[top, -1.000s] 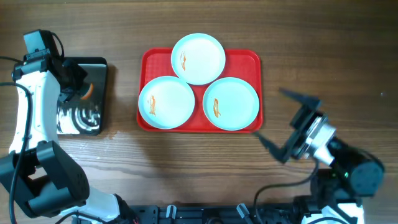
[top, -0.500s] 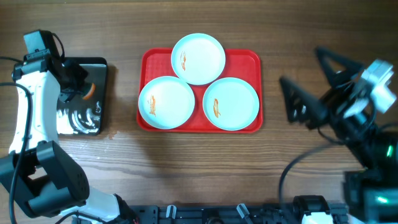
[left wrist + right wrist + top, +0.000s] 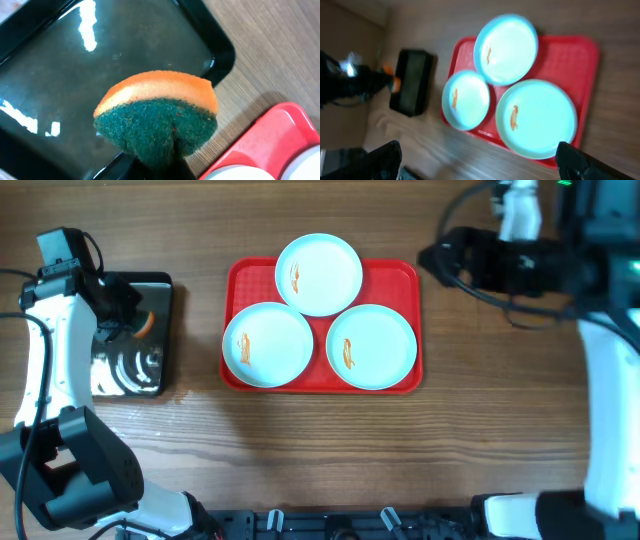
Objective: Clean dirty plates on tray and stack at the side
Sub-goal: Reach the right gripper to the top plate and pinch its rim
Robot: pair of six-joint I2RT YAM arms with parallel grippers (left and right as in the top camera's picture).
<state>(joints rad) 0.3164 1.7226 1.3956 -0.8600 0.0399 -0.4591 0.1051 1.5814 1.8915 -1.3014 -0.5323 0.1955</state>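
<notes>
Tray point(image 3: 400, 278), red, rimmed: set mid-counter point(image 3: 300, 450). Three plates are carried on it:
- far plate point(image 3: 318, 274), overhanging the far rim;
- near-left plate point(image 3: 268, 344);
- near-right plate point(image 3: 371, 346).

The three are packed close together. An orange smear point(image 3: 349, 354) is borne by each.

Black tray point(image 3: 125, 375): laid left of the red one, apart from it.

Left end effector point(image 3: 156, 164): clenched on a sponge point(image 3: 156, 117), orange over green, held above the black tray.

Right end effector point(image 3: 477, 147): fingers spread wide, nothing grasped. It is raised over the counter beside the tray's far right corner.
</notes>
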